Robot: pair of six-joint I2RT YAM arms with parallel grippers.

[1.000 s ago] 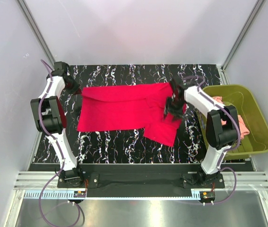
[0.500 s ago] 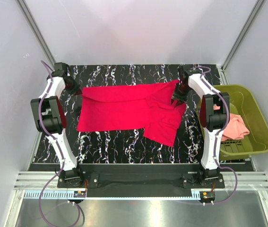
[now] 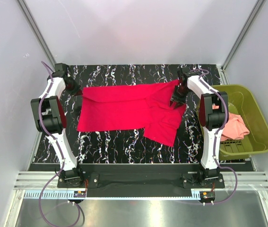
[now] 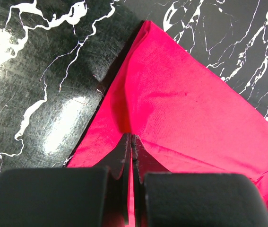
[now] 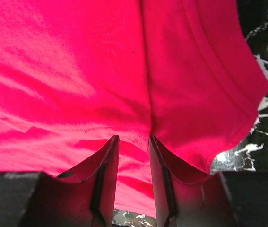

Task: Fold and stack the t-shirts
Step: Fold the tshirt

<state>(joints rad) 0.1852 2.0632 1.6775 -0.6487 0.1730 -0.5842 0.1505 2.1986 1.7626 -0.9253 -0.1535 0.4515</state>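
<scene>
The crimson red cloth t-shirt (image 3: 124, 108) is lying spread near the black marbled surface's (image 3: 110, 142) far edge, unfolded; we are pinching its far left corner with the left hand (image 4: 130, 137), and the right hand (image 5: 134, 139) is still part open at the far right corner. The salmon-pink cloth t-shirt (image 3: 234, 126) is waiting in the olive-green plastic basket (image 3: 262, 124), nothing stacked.

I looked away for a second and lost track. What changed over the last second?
The right claw moved away from the bases to the far right corner of the red shirt and is still part open there. The left claw kept its pinch on the far left corner; the shirt barely shifted.
</scene>
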